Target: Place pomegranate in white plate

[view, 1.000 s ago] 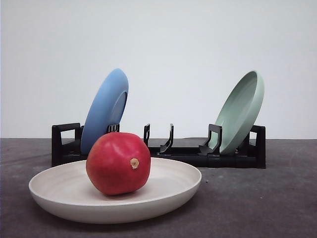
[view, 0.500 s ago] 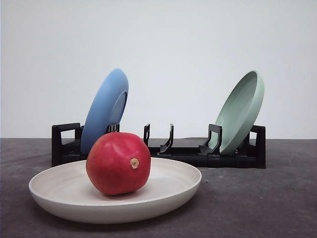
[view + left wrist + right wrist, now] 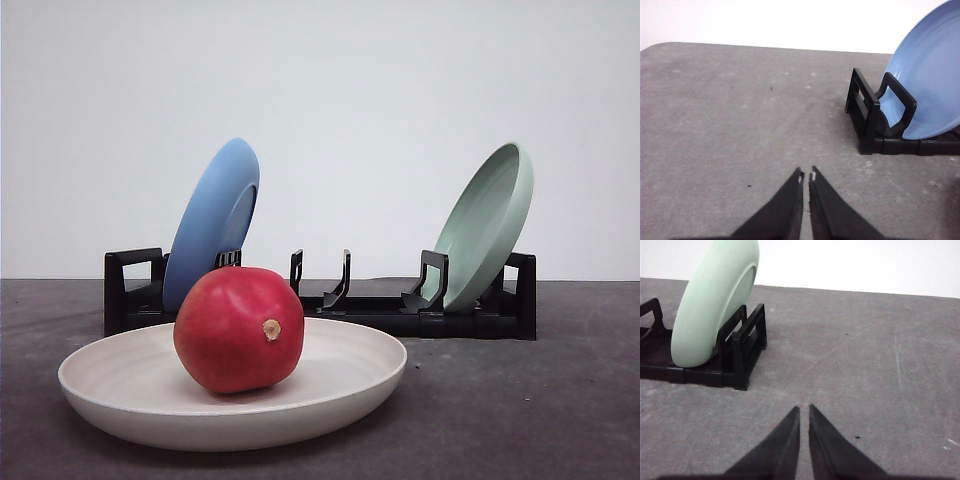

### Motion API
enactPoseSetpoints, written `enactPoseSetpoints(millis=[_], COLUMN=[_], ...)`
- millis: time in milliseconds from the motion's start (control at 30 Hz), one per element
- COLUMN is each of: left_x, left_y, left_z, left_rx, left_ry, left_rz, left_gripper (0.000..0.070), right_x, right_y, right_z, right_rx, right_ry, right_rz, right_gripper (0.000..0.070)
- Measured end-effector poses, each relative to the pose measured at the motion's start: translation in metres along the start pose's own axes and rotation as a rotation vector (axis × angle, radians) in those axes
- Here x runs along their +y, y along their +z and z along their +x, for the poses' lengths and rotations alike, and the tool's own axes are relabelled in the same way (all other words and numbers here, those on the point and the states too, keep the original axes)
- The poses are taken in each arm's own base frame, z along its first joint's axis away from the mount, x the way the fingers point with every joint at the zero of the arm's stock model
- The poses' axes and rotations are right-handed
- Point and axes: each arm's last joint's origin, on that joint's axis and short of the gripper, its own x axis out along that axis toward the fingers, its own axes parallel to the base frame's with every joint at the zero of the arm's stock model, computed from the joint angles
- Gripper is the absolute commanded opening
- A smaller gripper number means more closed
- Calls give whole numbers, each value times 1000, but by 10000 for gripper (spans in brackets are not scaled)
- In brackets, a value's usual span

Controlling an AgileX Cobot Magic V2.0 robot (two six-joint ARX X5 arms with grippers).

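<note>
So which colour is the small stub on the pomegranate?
Tan, on the red pomegranate lying in the white plate; the front view shows it best.

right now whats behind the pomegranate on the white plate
Behind the pomegranate stands a black rack holding a blue plate and a pale green plate. The fruit covers the blue plate's lower edge and part of the white plate.

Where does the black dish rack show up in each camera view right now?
Front view: the black dish rack runs across the middle, behind the white plate holding the pomegranate.
Left wrist view: its end carries the blue plate, beyond the left gripper.
Right wrist view: its other end carries the pale green plate.
Shared landmark: the grey table.
</note>
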Motion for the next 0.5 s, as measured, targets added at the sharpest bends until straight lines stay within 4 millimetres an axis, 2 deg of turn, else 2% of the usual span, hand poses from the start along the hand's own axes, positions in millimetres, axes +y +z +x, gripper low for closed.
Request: enactPoseSetpoints(millis=[500], left_x=[0], left_y=[0], left_z=[0], left_rx=[0], left_ry=[0], left_rz=[0], left_gripper=[0], right_x=[0], right_y=[0], right_z=[0], right_rx=[0], right_ry=[0], right_rz=[0], right_gripper=[28])
